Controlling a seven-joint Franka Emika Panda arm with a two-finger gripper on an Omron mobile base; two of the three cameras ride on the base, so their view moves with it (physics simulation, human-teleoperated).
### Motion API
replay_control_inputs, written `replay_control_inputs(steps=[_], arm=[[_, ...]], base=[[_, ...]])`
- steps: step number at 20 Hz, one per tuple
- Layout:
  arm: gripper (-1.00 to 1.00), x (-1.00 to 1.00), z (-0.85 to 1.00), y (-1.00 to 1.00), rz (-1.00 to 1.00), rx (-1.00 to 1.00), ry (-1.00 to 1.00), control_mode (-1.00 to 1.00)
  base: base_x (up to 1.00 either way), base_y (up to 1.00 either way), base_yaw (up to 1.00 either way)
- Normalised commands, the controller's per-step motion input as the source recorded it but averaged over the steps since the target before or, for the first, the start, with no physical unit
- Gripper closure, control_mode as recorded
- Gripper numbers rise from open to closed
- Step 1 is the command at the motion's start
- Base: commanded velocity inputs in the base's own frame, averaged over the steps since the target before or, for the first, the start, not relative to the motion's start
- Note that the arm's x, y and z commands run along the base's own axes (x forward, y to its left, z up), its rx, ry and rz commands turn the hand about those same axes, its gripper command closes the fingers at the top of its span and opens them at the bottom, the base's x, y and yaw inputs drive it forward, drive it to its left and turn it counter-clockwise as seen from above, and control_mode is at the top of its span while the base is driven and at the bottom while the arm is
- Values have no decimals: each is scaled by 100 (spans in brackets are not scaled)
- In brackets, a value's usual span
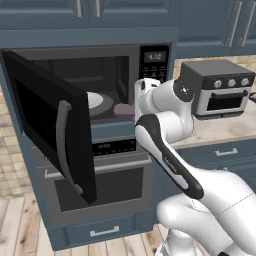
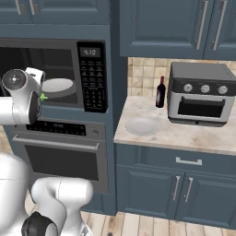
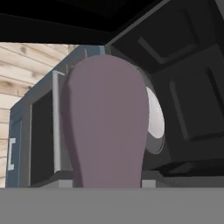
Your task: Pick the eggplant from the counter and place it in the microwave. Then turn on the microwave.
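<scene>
The eggplant (image 3: 107,127) fills the middle of the hand view, a dull purple body rising from between the hidden fingertips. From the left base it shows as a purple lump (image 1: 123,109) held at the microwave's (image 1: 154,62) opening, near the front right. Its green stem cap (image 2: 44,97) peeks out beside my hand. My gripper (image 2: 40,90) reaches into the open cavity and is shut on the eggplant. A white plate (image 1: 97,101) lies just behind it. The microwave door (image 1: 50,115) stands swung wide to the left. The counter (image 2: 184,133) is to the right.
A grey toaster oven (image 2: 200,94) stands on the counter, with a dark red bottle (image 2: 160,92) and a pale plate (image 2: 142,126) to its left. A steel wall oven (image 1: 100,180) sits under the microwave. The open door juts out towards the base.
</scene>
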Motion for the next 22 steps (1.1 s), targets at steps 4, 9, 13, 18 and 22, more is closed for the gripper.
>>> replay_control_inputs(steps=[4, 9, 13, 18, 22], arm=[[100, 28, 1, 14, 0, 0, 1, -100], [100, 28, 0, 14, 0, 0, 0, -100], [100, 27, 0, 14, 0, 0, 0, -100], [100, 26, 0, 16, 0, 0, 0, -100], [100, 26, 0, 17, 0, 0, 1, -100]], base=[[0, 0, 0], [0, 0, 0], [0, 0, 0], [0, 0, 0], [0, 0, 0]])
